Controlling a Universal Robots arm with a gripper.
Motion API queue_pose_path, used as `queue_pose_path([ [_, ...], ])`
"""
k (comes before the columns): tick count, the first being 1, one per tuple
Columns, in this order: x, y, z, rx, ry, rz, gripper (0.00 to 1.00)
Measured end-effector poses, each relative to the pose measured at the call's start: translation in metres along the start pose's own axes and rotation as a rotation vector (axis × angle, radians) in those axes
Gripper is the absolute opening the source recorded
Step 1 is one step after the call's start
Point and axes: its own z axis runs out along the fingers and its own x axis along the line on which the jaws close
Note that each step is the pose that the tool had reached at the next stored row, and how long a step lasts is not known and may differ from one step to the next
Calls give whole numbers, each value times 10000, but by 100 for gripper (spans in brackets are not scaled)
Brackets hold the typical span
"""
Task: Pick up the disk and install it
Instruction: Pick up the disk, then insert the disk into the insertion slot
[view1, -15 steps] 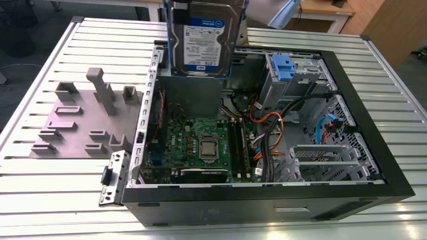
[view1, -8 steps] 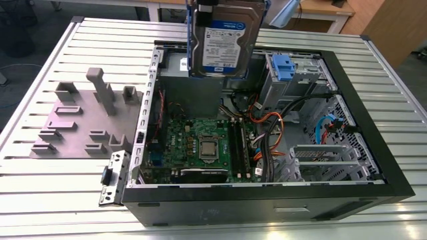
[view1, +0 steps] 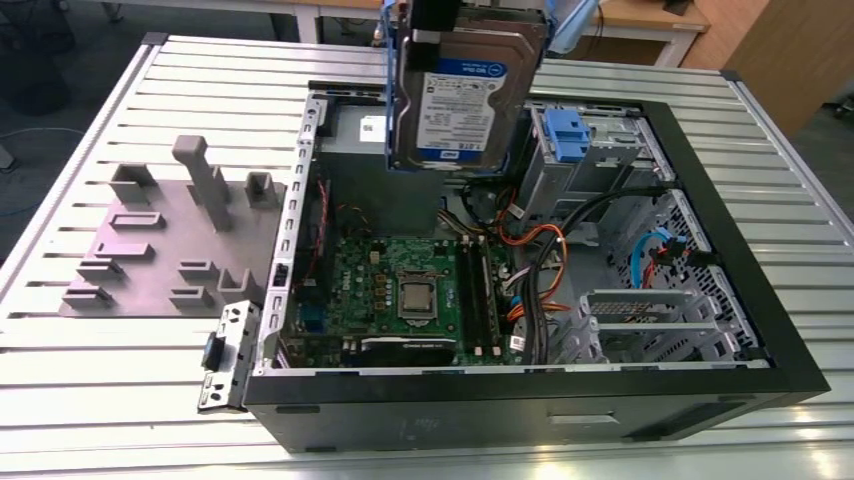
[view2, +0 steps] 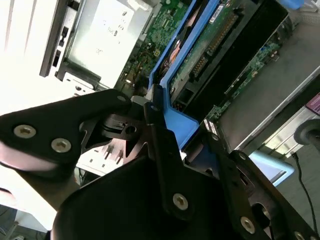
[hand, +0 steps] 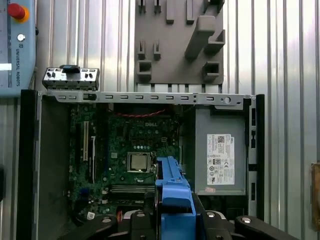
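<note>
Holding the disk (view1: 463, 100) over the open computer case (view1: 534, 410), jaws clamped on its blue bracket (view2: 175, 120).
Your gripper (view2: 167, 122) grips only the plastic frame, so the drive hanging upright below it could twist or slip if that bracket flexes. It hangs clear above the motherboard (view1: 400, 290), near the drive cage (view1: 601, 160). The orange cables (view1: 541, 250) beside that cage could snag it if it goes down off-line.
</note>
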Motion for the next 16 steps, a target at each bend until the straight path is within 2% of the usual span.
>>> queue_pose_path([
  [5,23,-218,4,-1,2,1,36],
  [7,37,-271,6,-1,3,0,36],
  [16,49,-273,6,19,3,0,36],
])
